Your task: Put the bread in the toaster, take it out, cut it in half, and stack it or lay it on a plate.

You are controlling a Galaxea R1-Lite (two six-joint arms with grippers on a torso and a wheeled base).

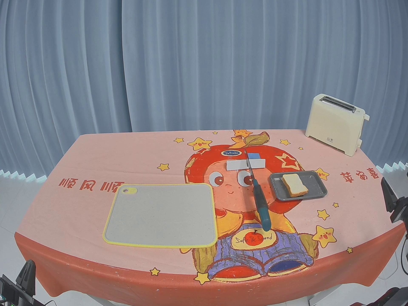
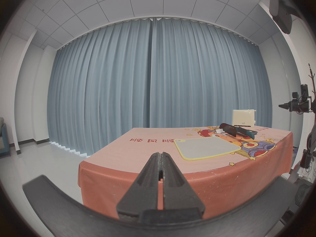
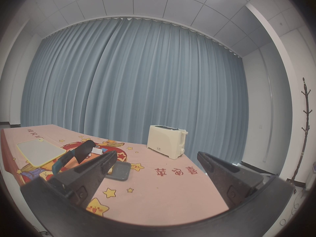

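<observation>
Staged lab room: full-wall blue curtain [image 2: 158, 73], tiled drop ceiling [image 3: 158, 0], cartoon-print tablecloth [image 1: 85, 166].

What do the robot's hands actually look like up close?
Both are matte black. The left gripper has two wedge-shaped fingers tapering to a point, notched along the sides, on a curved black bar. The right gripper has the same angular wedges, each with a small round hole near its base. No markings visible.

Clothed table [image 1: 106, 158] with cutting board [image 1: 161, 215], knife [image 1: 258, 194], tray [image 1: 315, 184], toaster [image 1: 335, 124]
</observation>
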